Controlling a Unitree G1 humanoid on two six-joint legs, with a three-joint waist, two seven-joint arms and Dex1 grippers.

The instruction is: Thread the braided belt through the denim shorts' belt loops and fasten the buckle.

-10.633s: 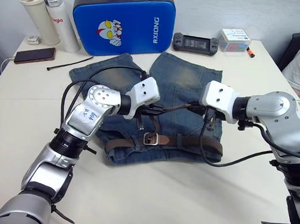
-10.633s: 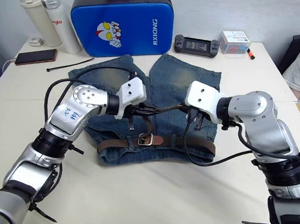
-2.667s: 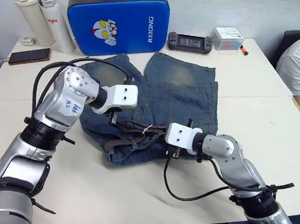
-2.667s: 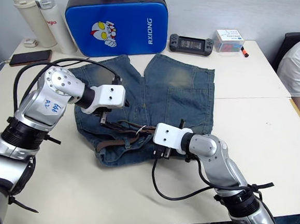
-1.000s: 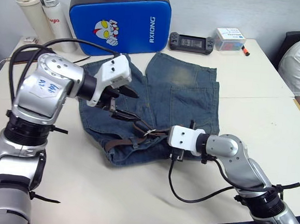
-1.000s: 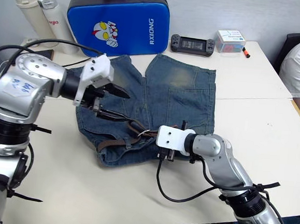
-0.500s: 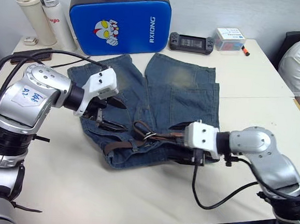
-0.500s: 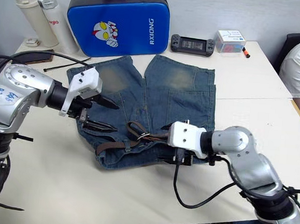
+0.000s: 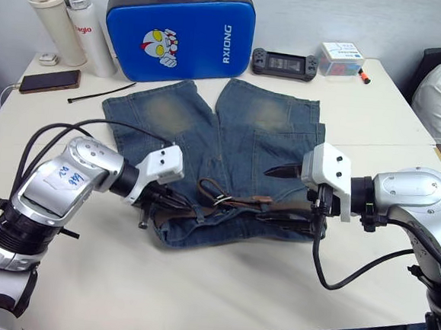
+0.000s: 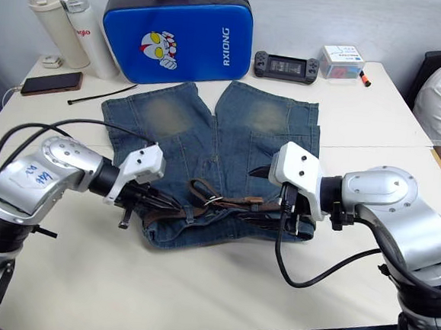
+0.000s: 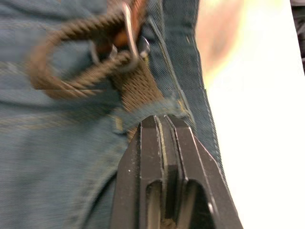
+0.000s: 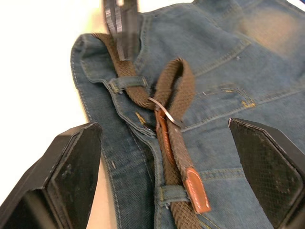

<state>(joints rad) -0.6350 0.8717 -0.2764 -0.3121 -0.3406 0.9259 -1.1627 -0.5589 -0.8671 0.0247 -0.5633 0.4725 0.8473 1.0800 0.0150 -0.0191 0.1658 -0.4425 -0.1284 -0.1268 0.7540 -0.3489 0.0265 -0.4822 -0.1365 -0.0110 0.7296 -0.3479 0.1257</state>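
My left gripper [image 11: 164, 125] pinched together at belt loop [image 11: 143, 112]; buckle [image 12: 164, 109] just beyond. Right gripper [image 12: 167, 157] spread wide above braided belt [image 12: 178, 138], nearer tip.

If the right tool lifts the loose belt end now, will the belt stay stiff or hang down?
Probably it hangs: the braided belt already curls into a soft loop near the buckle. It likely drags the denim shorts too, since a belt loop holds it. The woven surface should give fair grip.
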